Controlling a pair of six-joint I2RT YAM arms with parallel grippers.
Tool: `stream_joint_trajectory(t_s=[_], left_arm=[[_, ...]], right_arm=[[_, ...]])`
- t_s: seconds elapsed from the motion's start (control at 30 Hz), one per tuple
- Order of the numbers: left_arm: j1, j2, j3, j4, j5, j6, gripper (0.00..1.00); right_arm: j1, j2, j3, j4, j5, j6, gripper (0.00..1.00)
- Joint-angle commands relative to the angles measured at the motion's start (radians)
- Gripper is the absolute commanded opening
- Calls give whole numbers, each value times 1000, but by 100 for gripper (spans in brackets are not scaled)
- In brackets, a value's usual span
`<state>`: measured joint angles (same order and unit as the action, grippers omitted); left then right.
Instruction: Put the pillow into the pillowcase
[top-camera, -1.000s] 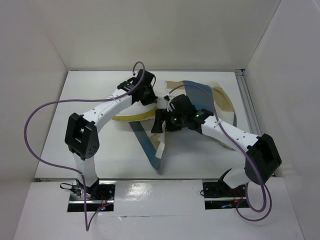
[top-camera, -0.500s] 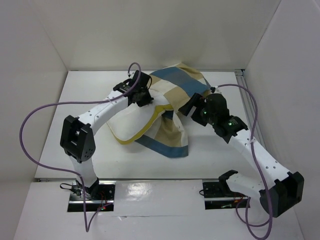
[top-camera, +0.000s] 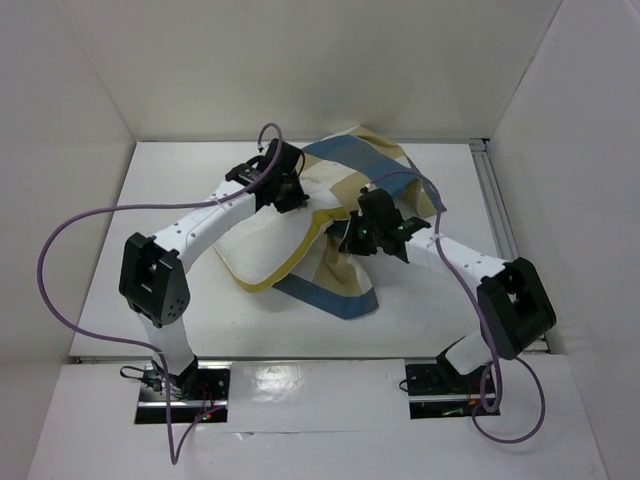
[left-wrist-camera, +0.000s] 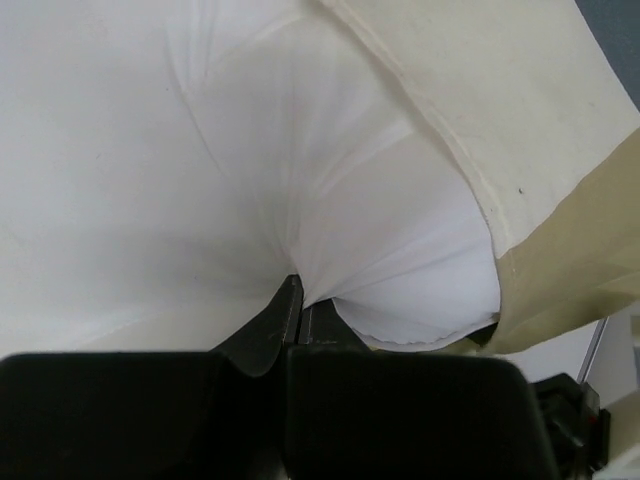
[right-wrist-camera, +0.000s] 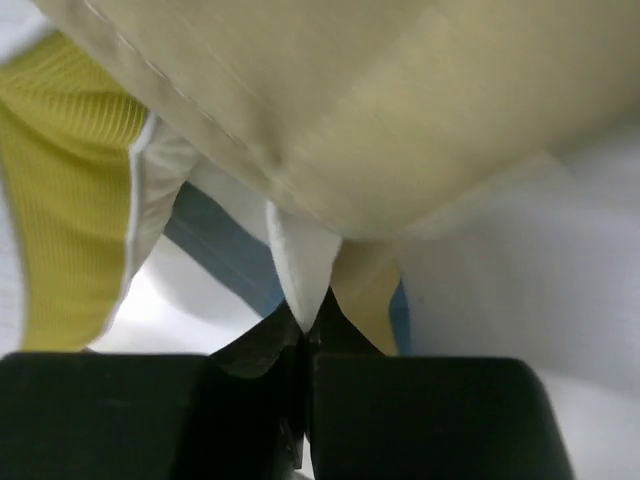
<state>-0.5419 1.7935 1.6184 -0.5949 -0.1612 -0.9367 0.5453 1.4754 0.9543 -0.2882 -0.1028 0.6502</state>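
Pillow (top-camera: 255, 255) lies with its near end bare and far end under the pillowcase (top-camera: 345, 175), so the right gripper (right-wrist-camera: 303, 335), pinched shut on the hem (right-wrist-camera: 300, 262) beside the pillow, should draw it nearward while the left gripper (left-wrist-camera: 297, 300), clamped on the pillow's far corner, braces.

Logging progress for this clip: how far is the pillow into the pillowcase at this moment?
Done: the pillowcase covers the far right part of the pillow. In hand: the left pincer pinches white pillow fabric at the case's opening; the right pincer is shut on a fold of the case. Left: the near left half of the pillow, yellow piping showing, lies outside and must go in.
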Motion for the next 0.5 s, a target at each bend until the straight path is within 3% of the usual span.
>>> stream_joint_trajectory(t_s=[0.0,0.13,0.27,0.37,0.43,0.47], left_arm=[[-7,-56,125,64,23,13,0],[3,-56,346,3,9,53,0],[14,-46,547,-77,-40,105,0],[23,-56,615,-100,-40,124,0],[23,-81,586,-100,-29,124,0],[23,-82,557,-100,-18,115,0]], right_arm=[[-14,55,110,70,45,-75,0],[-60,184,345,98,-18,-149,0],[-91,361,703,34,-173,-175,0],[-91,378,689,70,-286,-137,0],[-82,304,586,161,-327,-69,0],[-70,274,451,193,-363,-45,0]])
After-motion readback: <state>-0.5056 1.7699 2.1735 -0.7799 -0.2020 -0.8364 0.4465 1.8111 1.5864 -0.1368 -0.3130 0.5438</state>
